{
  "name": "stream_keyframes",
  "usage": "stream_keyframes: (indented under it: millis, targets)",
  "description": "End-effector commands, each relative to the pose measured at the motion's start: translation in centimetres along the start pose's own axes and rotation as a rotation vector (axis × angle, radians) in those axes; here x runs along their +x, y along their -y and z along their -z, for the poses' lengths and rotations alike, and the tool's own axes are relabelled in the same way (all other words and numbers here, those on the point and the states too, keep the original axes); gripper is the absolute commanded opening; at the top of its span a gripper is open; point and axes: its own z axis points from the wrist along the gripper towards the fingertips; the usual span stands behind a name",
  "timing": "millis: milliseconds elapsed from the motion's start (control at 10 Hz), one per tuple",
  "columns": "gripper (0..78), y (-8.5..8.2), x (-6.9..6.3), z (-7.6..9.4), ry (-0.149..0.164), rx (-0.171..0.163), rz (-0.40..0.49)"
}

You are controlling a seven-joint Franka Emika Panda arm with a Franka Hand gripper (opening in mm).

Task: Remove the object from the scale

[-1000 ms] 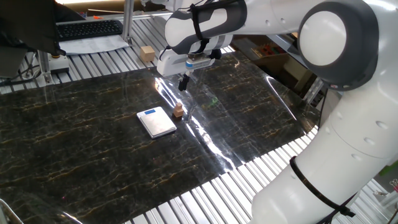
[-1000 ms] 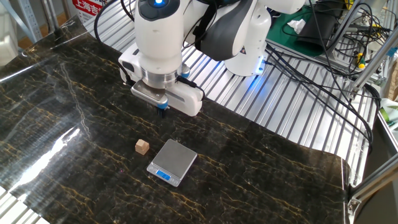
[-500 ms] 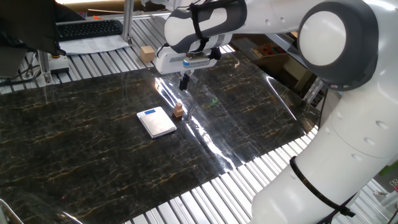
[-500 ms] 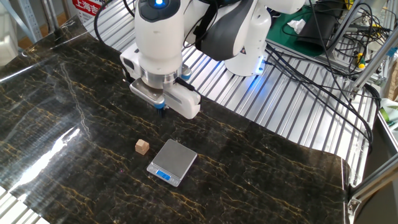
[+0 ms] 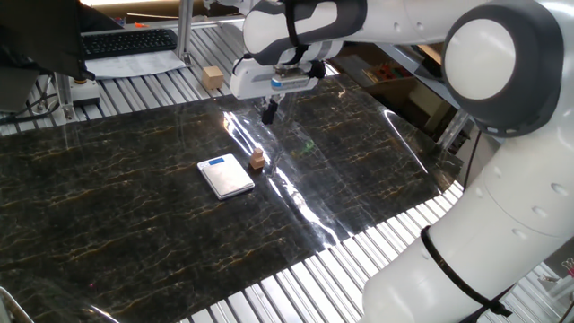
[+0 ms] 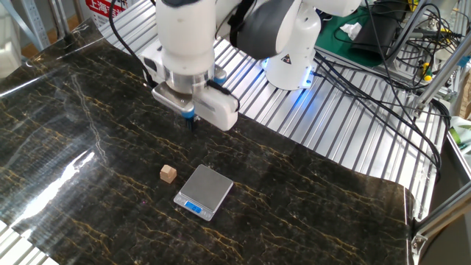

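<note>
The object, a tiny tan-brown block [image 5: 257, 159], lies on the dark mat right beside the scale [image 5: 225, 176], off its platform; in the other fixed view the block [image 6: 168, 174] sits just left of the scale [image 6: 204, 191]. The scale is flat and silvery with a blue display strip, and its platform is bare. My gripper [image 5: 269, 112] hangs well above the mat, behind the block. It also shows in the other fixed view [image 6: 190, 120]. Its fingers stand close together and hold nothing.
A larger light-tan cube [image 5: 213, 78] sits on the slatted table beyond the mat's far edge. A keyboard [image 5: 126, 41] lies at the far left. Cables [image 6: 383, 66] and the robot base [image 6: 291, 66] stand behind the mat.
My gripper has risen a little and drifted slightly away from the block. The block and the scale have not moved.
</note>
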Motion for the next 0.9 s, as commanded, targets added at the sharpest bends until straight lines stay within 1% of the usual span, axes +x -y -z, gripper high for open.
stream_keyframes:
  millis: [100, 300, 400, 500, 600, 900]
  targets:
    - [1.3, -0.14, 0.23, -0.52, 0.016, -0.002, -0.001]
    - [1.3, -0.12, 0.26, -0.45, 0.019, -0.002, 0.002]
    - [1.3, -0.07, 0.31, -0.29, 0.032, -0.003, 0.007]
    - [1.3, -0.04, 0.32, -0.23, 0.037, -0.003, 0.009]
    - [1.3, 0.08, 0.45, 0.14, 0.047, -0.006, 0.012]
    - [1.3, 0.16, 0.55, 0.39, 0.047, -0.009, 0.014]
